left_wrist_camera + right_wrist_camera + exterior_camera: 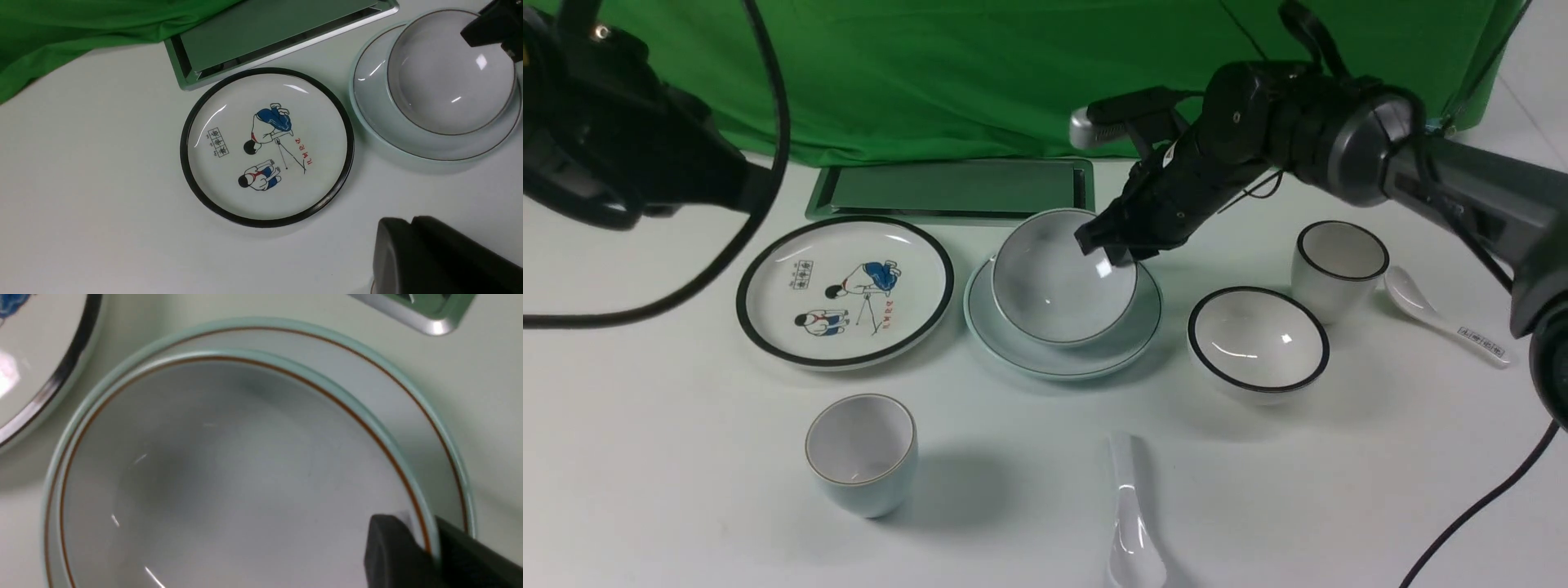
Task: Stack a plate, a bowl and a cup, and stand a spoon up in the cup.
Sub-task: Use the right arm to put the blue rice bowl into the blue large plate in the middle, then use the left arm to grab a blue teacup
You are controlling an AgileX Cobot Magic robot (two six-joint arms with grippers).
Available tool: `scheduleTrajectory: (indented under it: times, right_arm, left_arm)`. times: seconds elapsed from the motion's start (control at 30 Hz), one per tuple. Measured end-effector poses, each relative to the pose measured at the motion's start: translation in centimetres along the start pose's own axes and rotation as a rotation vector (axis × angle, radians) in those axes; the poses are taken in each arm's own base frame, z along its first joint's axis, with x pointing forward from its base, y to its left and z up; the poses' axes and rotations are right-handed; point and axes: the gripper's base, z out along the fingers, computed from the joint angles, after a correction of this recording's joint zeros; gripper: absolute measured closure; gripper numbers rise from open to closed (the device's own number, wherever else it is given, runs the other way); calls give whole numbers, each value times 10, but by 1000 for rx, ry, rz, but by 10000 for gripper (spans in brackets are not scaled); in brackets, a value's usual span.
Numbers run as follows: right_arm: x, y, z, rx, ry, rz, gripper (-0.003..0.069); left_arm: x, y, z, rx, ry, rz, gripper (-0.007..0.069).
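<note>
White table point(645, 457). We note the spoon point(1131, 523) lying nearest us, in front of the plate point(1086, 361), and the cup point(862, 453) upright, in front of the plate and to its left. On the plate sits the bowl point(1054, 286), tilted toward us. Right gripper point(1112, 245) pinches the bowl's far right rim, one finger inside, one outside. Left gripper point(408, 237), well left of the plate, is closed and empty.

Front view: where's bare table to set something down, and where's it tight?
Free: the near-left corner, left of the cup; the gap between cup and spoon; the near-right area beyond the spoon, in front of the black-rimmed bowl. Crowded: the middle row, cartoon plate through printed spoon.
</note>
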Motion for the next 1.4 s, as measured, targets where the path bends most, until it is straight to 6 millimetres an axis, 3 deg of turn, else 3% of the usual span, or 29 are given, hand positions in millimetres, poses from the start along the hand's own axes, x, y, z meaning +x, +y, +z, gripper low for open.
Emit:
scheduleTrajectory:
  times: [0.17,0.27,0.33,0.43,0.5,0.53,0.67,0.8,0.9,0.93,1.17,1.4]
  right_arm:
    - [-2,0,-1,3,-11,0,473]
    - [-7,1,-10,-1,11,-13,291]
    - [-13,1,-19,-1,28,-29,228]
    - [-23,3,-46,2,93,-98,150]
    - [-32,5,-67,9,107,-134,138]
    - [-31,4,-67,10,116,-136,137]
    - [-43,8,-118,42,52,-159,129]
    - [-36,14,-162,51,24,-163,127]
    - [-26,16,-176,66,46,-171,127]
    - [-14,16,-183,79,81,-174,127]
    - [33,19,-193,83,213,-175,127]
    - [52,21,-193,74,266,-162,127]
  left_arm:
    - [3,2,18,-22,77,-15,583]
    - [7,1,36,-13,156,-22,467]
    - [8,-1,44,3,184,-30,398]
    - [13,-7,66,61,262,-31,253]
    - [17,-10,82,91,312,-34,181]
    - [18,-11,85,94,324,-34,167]
    - [31,-16,126,125,449,-45,85]
    - [47,-21,154,156,571,-63,99]
    - [53,-23,163,165,620,-66,130]
    - [57,-24,169,169,647,-68,163]
    - [65,-26,180,192,697,-51,345]
    - [72,-28,192,203,730,-37,531]
